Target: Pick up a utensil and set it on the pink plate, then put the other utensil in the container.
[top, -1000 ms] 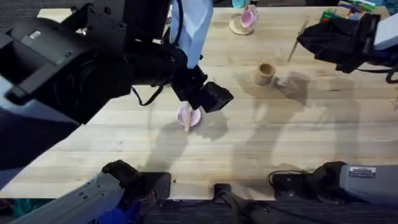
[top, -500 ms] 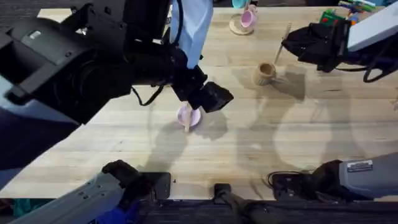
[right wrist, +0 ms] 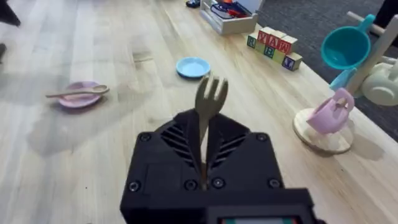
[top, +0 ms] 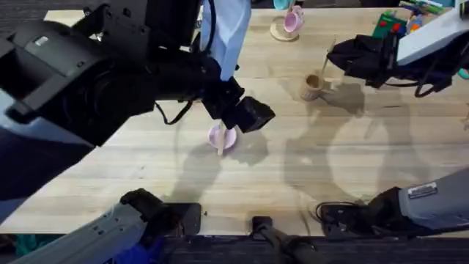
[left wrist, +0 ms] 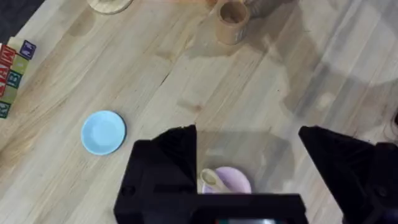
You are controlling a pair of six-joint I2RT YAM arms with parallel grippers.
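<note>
Spoon (right wrist: 78, 93) lies across the pink plate (right wrist: 79, 99), under the left gripper (left wrist: 249, 162), whose fingers stand wide apart and empty. Above the wooden container (top: 312, 86), the right gripper (top: 338, 59) pinches the fork (right wrist: 207, 109) by its handle, tines clear.

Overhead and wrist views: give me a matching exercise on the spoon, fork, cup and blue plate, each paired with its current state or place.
Things:
1. spoon
2. fork
3. cup
4. blue plate

States:
A. bare, nothing on it
B. held upright in the right gripper
C. lying across the pink plate
D. standing on the table, below the held utensil's handle

Pairs: 1-C, 2-B, 3-D, 4-A
</note>
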